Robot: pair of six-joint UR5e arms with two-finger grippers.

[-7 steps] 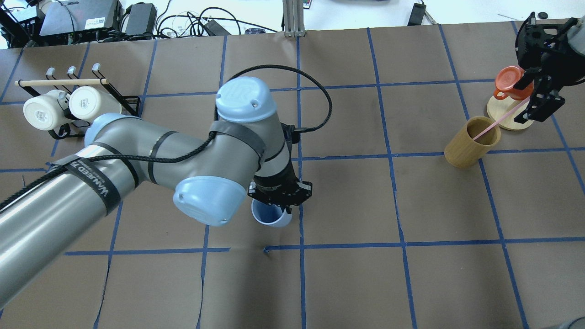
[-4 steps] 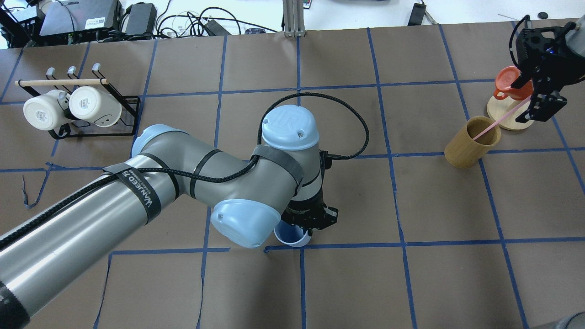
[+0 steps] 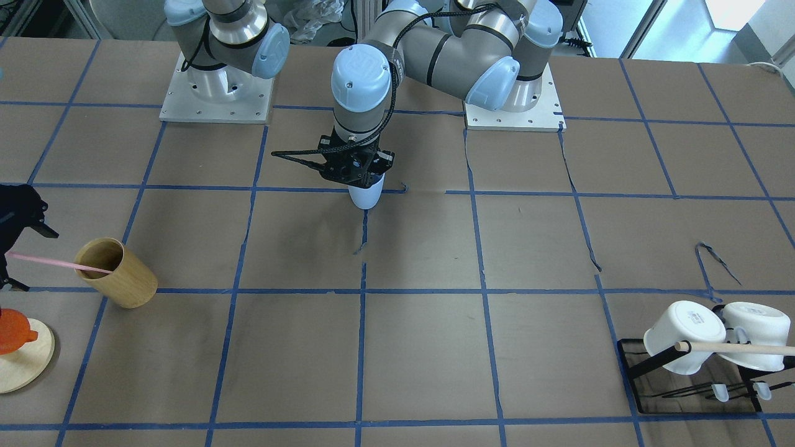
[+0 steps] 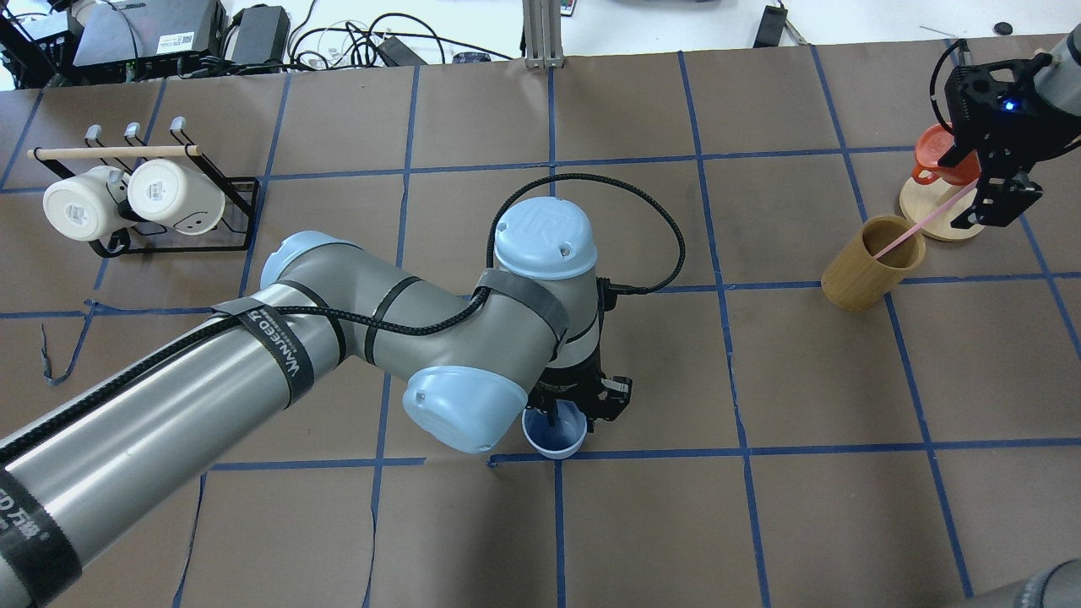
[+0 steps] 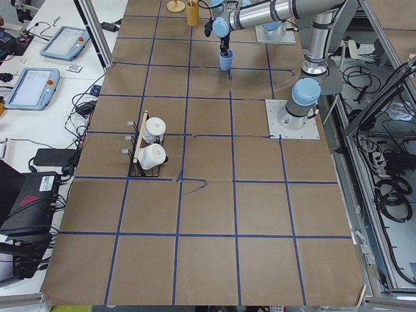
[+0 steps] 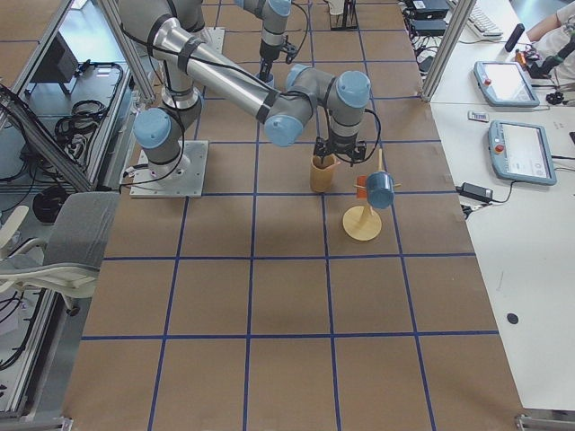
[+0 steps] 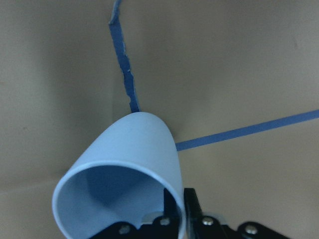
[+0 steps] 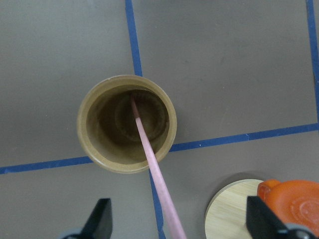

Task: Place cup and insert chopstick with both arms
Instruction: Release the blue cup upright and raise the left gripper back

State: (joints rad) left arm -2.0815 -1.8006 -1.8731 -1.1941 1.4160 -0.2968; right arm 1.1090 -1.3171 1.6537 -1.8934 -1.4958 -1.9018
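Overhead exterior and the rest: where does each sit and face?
Overhead exterior: behind bases, aimed forward; left arm dominates.
Front-facing: across table, facing both bases.
Exterior left: left table end; left arm near.
Exterior right: right end; right arm near.
Left wrist: above small pale blue plastic cup in tool.
Right wrist: above tan wooden cylinder cup, thin pink chopstick; fingertips show.
Overhead, front-facing share both cups.

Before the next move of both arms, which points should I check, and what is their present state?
1. Left gripper shut on the cup wall: ok.
2. Cup upright: ok.
3. Cup base resting on the table: cannot tell.
4. Right gripper straddles the chopstick: ok.
5. Right gripper closed on the chopstick: not ok, jaws stand wide apart.
6. Chopstick's lower end inside the wooden cup: ok.
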